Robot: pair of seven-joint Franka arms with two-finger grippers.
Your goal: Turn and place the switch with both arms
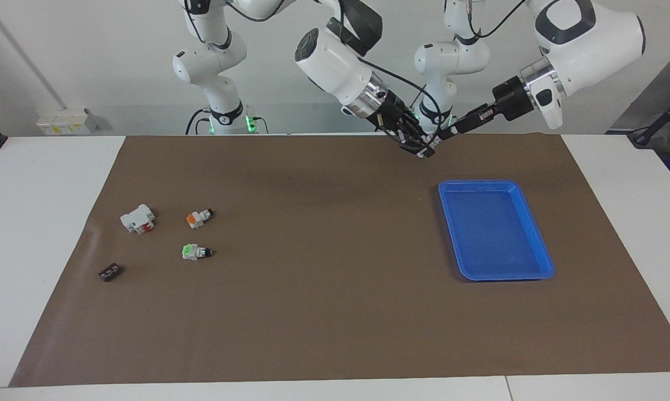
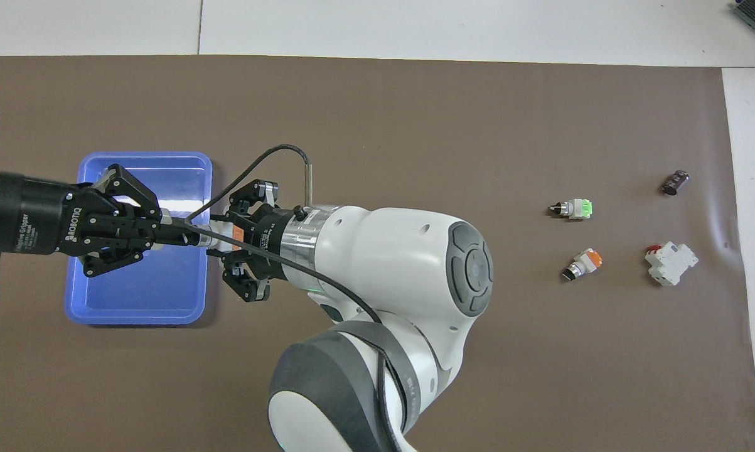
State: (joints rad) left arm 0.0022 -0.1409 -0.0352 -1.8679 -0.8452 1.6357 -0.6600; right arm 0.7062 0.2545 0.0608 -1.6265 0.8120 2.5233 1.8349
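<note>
One switch [image 2: 236,233], orange face up, hangs in the air between my two grippers, mostly hidden by them; it also shows in the facing view [image 1: 425,152]. My left gripper [image 2: 186,233] is shut on one end of it, over the blue tray [image 2: 145,156]. My right gripper [image 2: 223,242] has reached across and meets the switch from the other end, over the tray's edge. In the facing view the left gripper [image 1: 441,135] and the right gripper [image 1: 424,148] touch tip to tip above the mat. Two more switches lie on the mat, one orange [image 1: 199,218] and one green [image 1: 195,252].
The blue tray [image 1: 479,184] has nothing in it. Toward the right arm's end lie a boxy white part with red [image 1: 137,218] and a small dark strip [image 1: 110,272]. The right arm's big white body covers the mat's middle in the overhead view.
</note>
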